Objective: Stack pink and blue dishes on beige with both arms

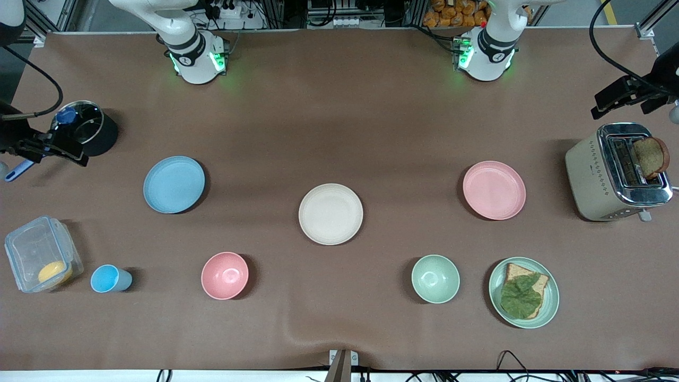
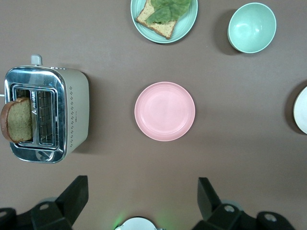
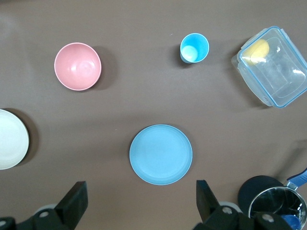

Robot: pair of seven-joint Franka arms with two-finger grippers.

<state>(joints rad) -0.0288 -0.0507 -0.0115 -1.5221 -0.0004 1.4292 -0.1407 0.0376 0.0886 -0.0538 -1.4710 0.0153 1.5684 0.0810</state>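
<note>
Green plate (image 1: 523, 292) w/ a slice of bread and a leaf on it sits closest to the front edge of the worktop (image 1: 339, 106), toward the left arm's end.

Left gripper (image 2: 142, 181): fingers (image 2: 74, 194) spread wide, holding nothing, up in the air over the left arm's end of the worktop. Its wrist view looks straight down on the pink plate (image 1: 494, 190). That plate lies flat and bare, farther from the front edge than the green plate. Toaster (image 1: 610, 175) w/ one brown slice (image 1: 650, 156) sticking up stands beside it, near the end edge.

Right gripper (image 3: 141, 184): fingers (image 3: 72, 199) also released and wide apart, nothing btwn them, up over the right arm's end. Blue plate (image 1: 174, 184) lies flat below it, bare, well apart from the others.

Beige plate (image 1: 330, 214) sits at approx the worktop's ctr, btwn blue and pink, nothing stacked on it.

Rest: pink bowl (image 1: 225, 275) and green bowl (image 1: 435, 278) nearer the front edge, either side of the beige plate. Blue cup (image 1: 109, 279) is just beside a clear container (image 1: 42, 253) w/ something yellow inside, at the right arm's end. Black pot (image 1: 87, 132) w/ a glass lid is near that end edge too, farther back.
</note>
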